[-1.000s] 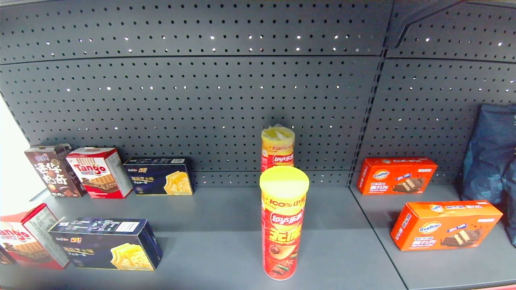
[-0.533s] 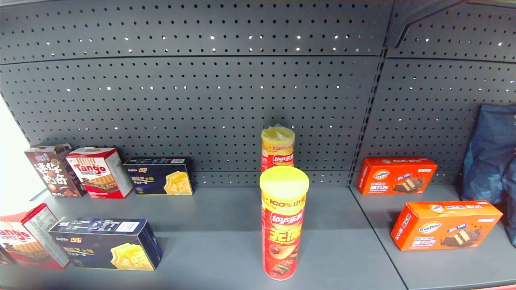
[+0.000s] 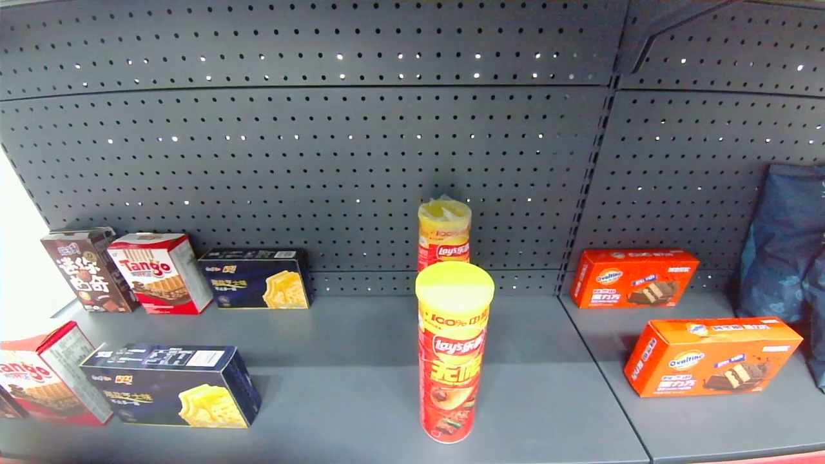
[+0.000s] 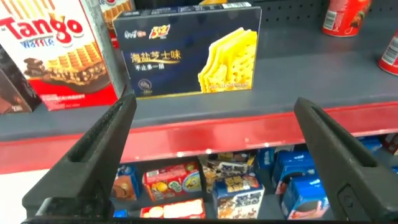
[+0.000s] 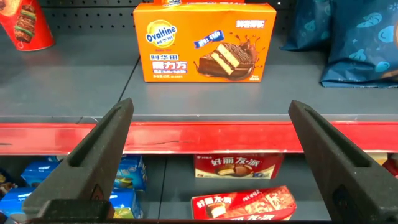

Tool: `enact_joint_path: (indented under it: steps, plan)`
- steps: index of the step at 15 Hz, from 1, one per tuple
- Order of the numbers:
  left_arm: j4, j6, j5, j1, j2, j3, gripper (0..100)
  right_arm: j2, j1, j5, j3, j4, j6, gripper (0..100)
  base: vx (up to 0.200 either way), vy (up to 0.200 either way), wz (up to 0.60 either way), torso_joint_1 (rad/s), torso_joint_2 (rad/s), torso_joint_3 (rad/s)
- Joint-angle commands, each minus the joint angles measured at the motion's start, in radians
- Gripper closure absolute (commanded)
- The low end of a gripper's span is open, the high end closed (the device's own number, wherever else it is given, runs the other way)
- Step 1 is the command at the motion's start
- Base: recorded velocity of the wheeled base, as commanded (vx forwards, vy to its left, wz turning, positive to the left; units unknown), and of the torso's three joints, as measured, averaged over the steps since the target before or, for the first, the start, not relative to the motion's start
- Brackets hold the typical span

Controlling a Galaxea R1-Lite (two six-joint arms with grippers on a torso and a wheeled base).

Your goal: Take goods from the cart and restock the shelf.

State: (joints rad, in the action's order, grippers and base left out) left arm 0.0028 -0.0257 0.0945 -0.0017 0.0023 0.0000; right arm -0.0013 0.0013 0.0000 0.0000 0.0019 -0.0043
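**Both grippers empty in front of a part-filled shelf**

The left gripper [image 4: 214, 102] hangs just off the red front edge of the shelf [image 3: 361, 386], near its left end. Its jaws are spread wide with nothing between them. The right gripper [image 5: 210, 104] hangs the same way off the front edge toward the right end, jaws also apart and empty.

On the shelf the goods stand in short rows that run from the front edge to the back panel [image 3: 322, 161]:
- **Middle:** the front chip can [image 3: 451, 361] stands upright, with the rear chip can [image 3: 444, 232] behind it against the panel.
- **Left end, at the back:** a brown box [image 3: 87, 270], the rear wafer box [image 3: 158, 274] and the rear cracker box [image 3: 258, 279] stand side by side.
- **Left end, at the front:** the front wafer box [image 3: 45, 377] and the front cracker box [image 3: 174, 386] sit close together.
- **Right end:** the rear orange box [image 3: 635, 278] is at the back and the front orange box [image 3: 709, 356] is near the front edge. Blue bags [image 3: 783, 238] fill the far right corner.

Below the front edge, a lower shelf holds more packets [image 5: 239, 168].

By my reading the restocking is partly done. Each row holds only one or two items, and bare shelf lies between the cracker boxes and the cans and between the cans and the orange boxes. With neither gripper carrying anything, the robot looks to be between loads. The step most likely left is fetching another item from the cart and setting it into one of the gaps.
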Motion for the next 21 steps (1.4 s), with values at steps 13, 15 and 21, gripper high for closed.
enact_joint_path:
  steps: [13, 15, 21]
  plan:
    - [-0.001, 0.003, 0.001, 0.0, -0.001, -0.002, 0, 0.001, 0.0, 0.0, 0.0, 0.0, 0.0, 0, 0.0, 0.0, 0.0, 0.0, 0.0, 0.0]
    - [-0.001, 0.003, 0.001, 0.0, -0.001, -0.002, 0, 0.001, 0.0, 0.0, 0.0, -0.002, 0.0, 0, 0.0, 0.0, 0.0, 0.0, 0.0, 0.0]
    - [-0.001, 0.003, 0.001, 0.0, -0.001, -0.002, 0, 0.001, 0.0, 0.0, 0.0, -0.002, 0.0, 0, 0.0, 0.0, 0.0, 0.0, 0.0, 0.0]
